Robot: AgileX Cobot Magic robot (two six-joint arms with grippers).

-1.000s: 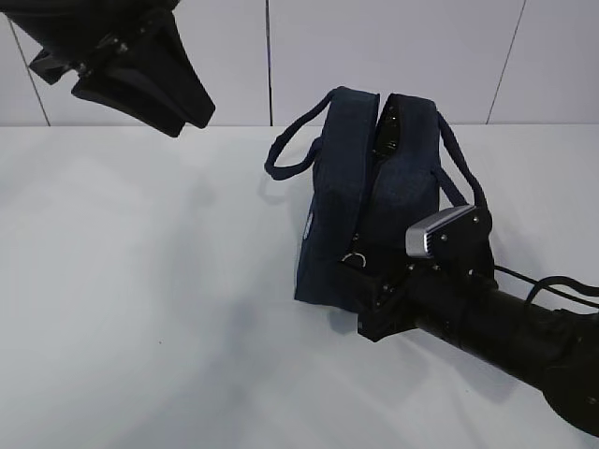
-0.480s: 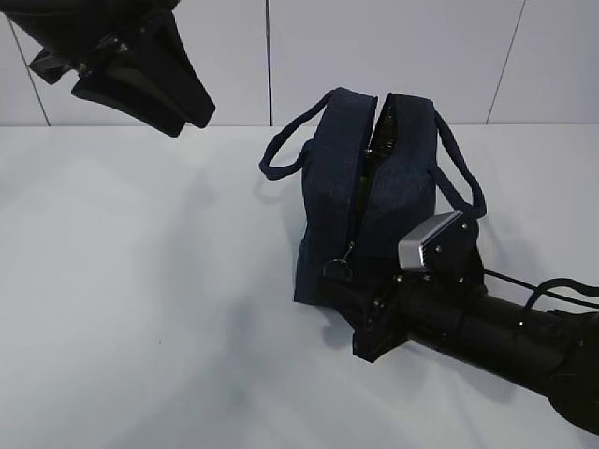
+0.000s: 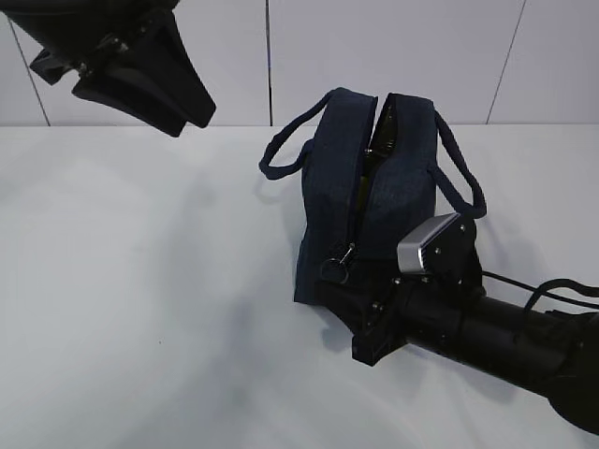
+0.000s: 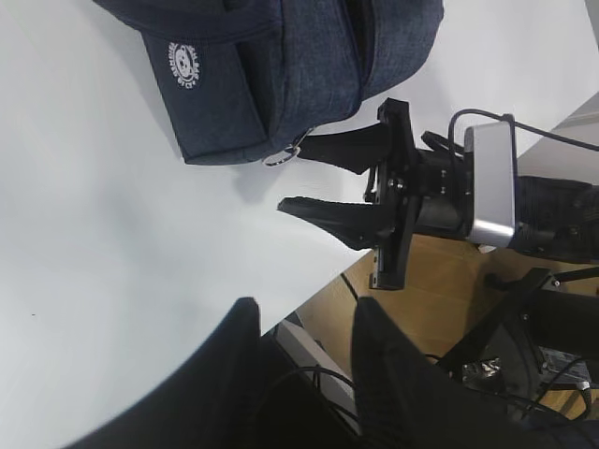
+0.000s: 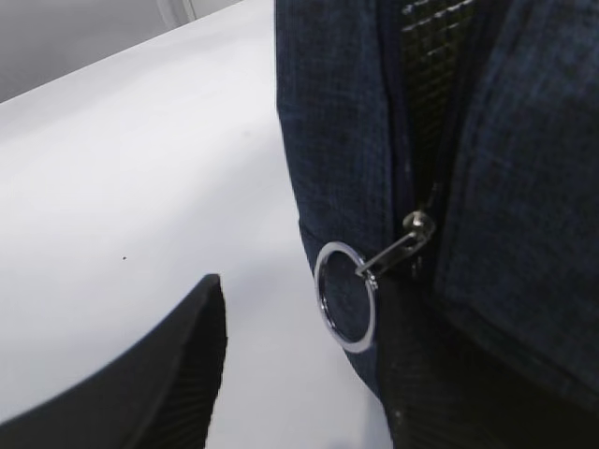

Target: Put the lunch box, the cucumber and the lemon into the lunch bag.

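One bag [image 3: 370, 201] stands right of centre on the white counter [image 3: 140, 281], and that is the only task thing on show. No lunch box, no cucumber, no lemon lies anywhere on the counter, and the dark slot in the bag's top does not let me see whether they are inside. The zip runs along the top and down the near end, and its far stretch gapes. The ring pull [image 5: 346, 296] hangs low on that near end.

The right pincer [image 4: 328, 178] sits at the bag's near end with jaws apart and nothing between them. The upper finger lies just beside the ring, and whether it touches I cannot tell. The left pincer [image 3: 140, 79] hangs high at the far left, well apart from the bag, its jaws partly open and empty.

My read: with the counter bare of food, the loading looks done and the zip is the step in hand. The next move calls for bringing both right fingers around that thin ring and closing squarely, because it swings free and could slip out.

Count: one bag, two handles, one ring, two pincers.
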